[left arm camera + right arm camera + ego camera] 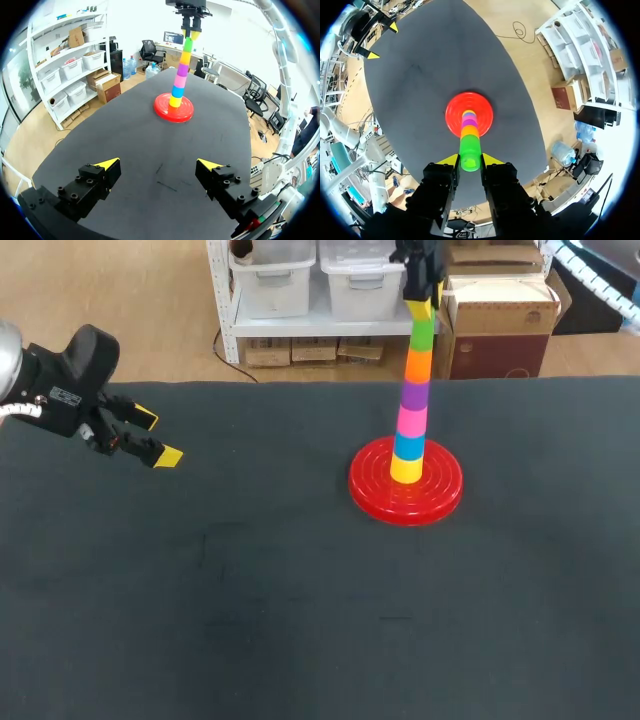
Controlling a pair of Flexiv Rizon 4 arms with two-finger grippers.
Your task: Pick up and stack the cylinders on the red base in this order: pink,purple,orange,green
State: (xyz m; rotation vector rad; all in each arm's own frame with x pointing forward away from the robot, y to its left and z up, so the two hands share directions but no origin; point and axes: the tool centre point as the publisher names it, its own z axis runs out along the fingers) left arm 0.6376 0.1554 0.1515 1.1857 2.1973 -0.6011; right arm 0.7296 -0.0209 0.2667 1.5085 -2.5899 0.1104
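The red base (372, 496) sits on the dark bench (300, 630) a little right of the frame's centre in the head view. A tower of 6 cylinders rises from its middle and leans slightly toward the upper right. From the bottom up they are a yellow cylinder (406, 470), a blue cylinder (408, 446), the pink cylinder (411, 421), the purple cylinder (415, 395), the orange cylinder (418, 364) and the green cylinder (424, 333).

The right claw (421, 308) hangs at the upper middle-right of the frame, pointing straight down on the top of the tower. In its own wrist view its 2 fingers stand narrow and press the green cylinder from both sides, with the yellow tips level with that cylinder's upper end.

The left claw (155, 438) is at the upper left of the frame, well apart from the base. It hovers over bare bench, its fingers spread wide and holding nothing.
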